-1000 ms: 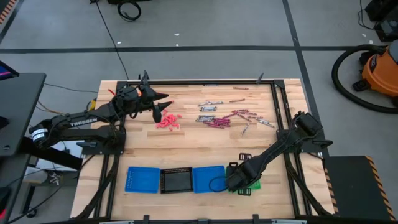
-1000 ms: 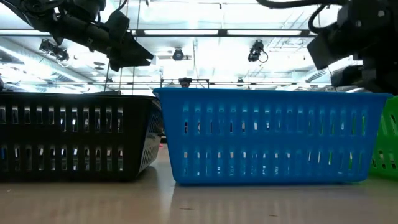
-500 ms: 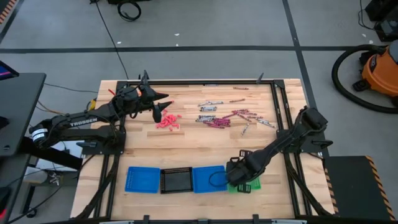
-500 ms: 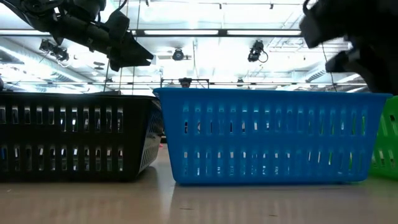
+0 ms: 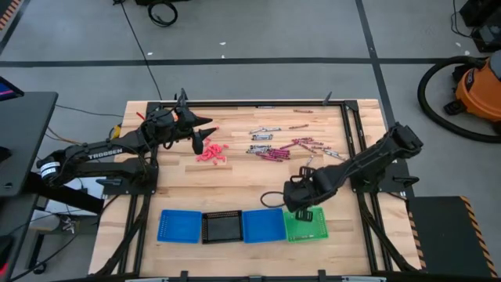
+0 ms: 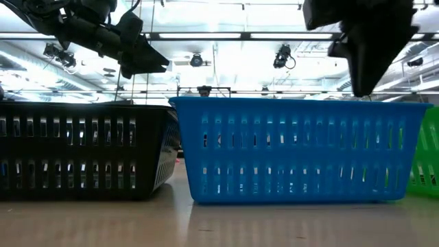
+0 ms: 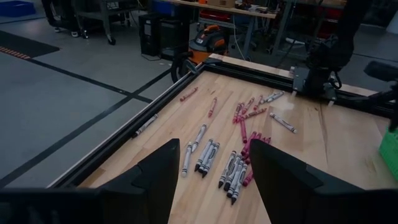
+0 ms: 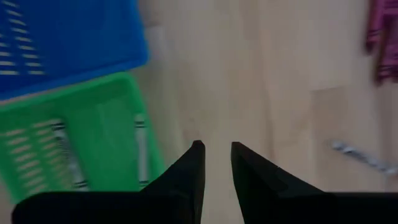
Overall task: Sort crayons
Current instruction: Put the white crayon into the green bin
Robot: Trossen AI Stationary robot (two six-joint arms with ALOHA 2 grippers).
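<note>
Crayons scattered on table, well beyond green tray; 2 more lie inside tray. Right gripper just past tray's far edge, fingers slightly apart, empty. Left gripper far from tray, over red pile, fingers apart, empty.

High view straight down over table; low view level, hard against trays; both sharing trays.

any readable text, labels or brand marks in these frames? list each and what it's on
"TROSSEN": white letters on the left arm, read in the high view.
Crayons: their wrappers carry print, too small to read.
Nothing legible on the trays, the table or the right arm.
</note>
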